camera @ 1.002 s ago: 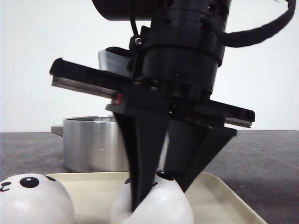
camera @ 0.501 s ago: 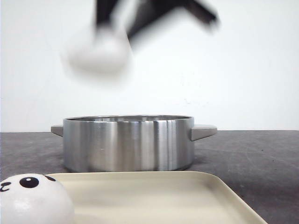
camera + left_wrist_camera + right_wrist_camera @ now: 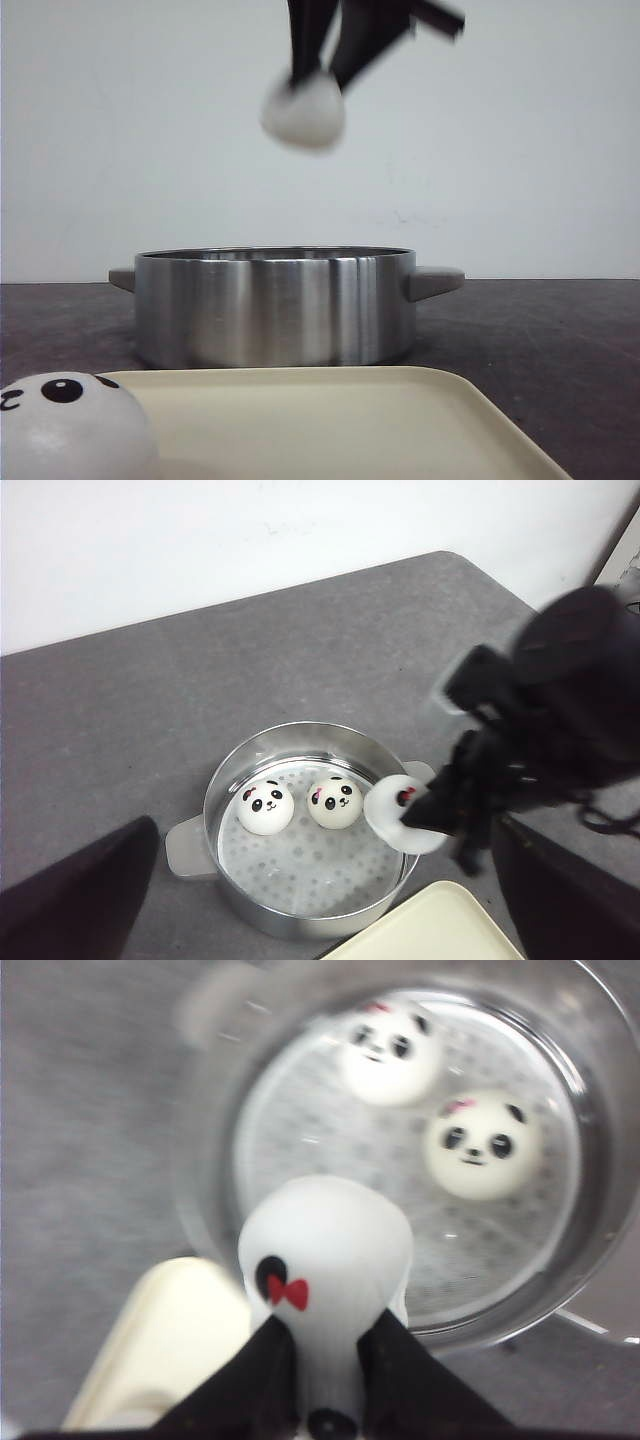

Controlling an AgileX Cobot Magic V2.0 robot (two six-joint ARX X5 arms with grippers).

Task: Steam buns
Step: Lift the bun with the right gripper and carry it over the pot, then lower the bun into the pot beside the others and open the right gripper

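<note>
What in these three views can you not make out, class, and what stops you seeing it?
- Held bun: front view, motion blur hides its face.
- Right gripper: left wrist view, blurred; its fingertips cannot be told apart.
- Pot contents: front view, its steel wall hides the two buns inside.
- Tray bun: front view, cut off by the picture's lower left edge.
- Left gripper: left wrist view, only dark corner shapes; open or shut unknown.
</note>
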